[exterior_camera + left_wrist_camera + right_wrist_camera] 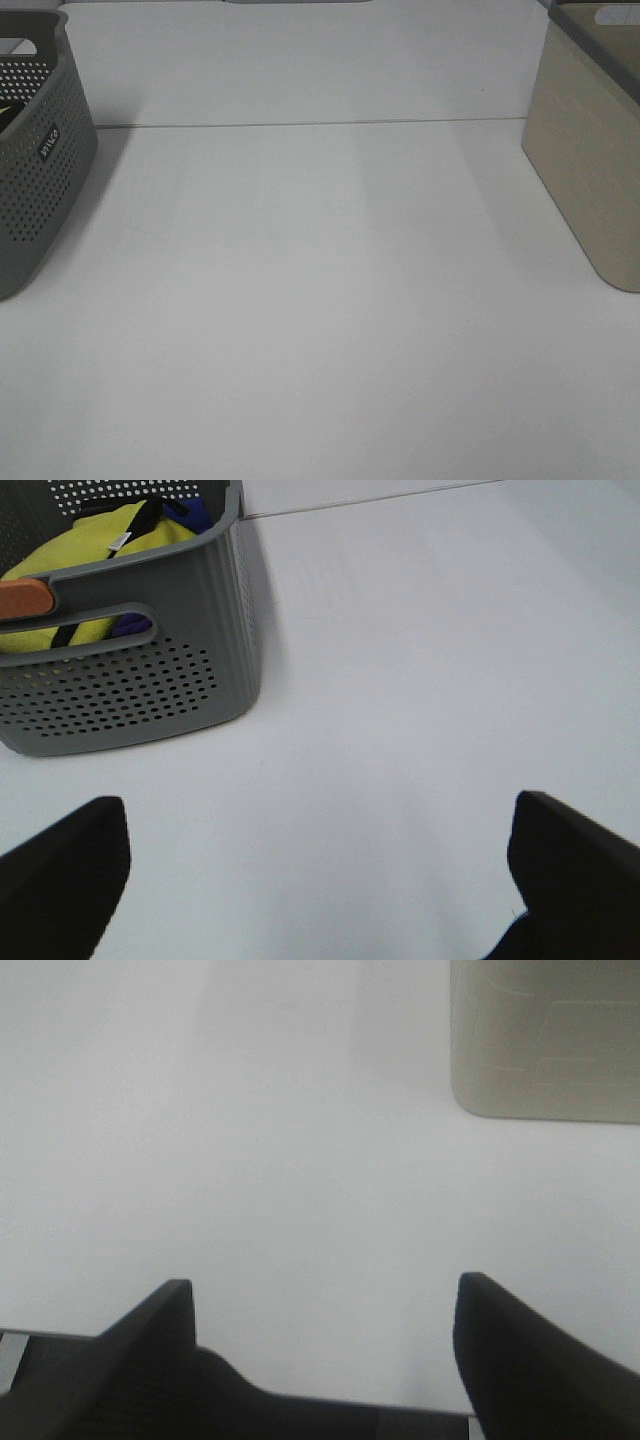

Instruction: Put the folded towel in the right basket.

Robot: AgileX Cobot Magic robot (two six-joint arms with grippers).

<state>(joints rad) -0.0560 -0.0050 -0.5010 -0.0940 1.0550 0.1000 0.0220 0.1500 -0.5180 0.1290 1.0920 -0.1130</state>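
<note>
The right basket is beige with a grey rim and stands at the right edge of the table; it also shows in the right wrist view. No folded towel lies on the table. The grey perforated left basket holds yellow and blue cloth, seen in the left wrist view. My left gripper is open and empty over the table, near the grey basket. My right gripper is open and empty, a short way from the beige basket. Neither gripper shows in the high view.
The white table has a seam running across its far part. An orange patch sits on the grey basket's rim.
</note>
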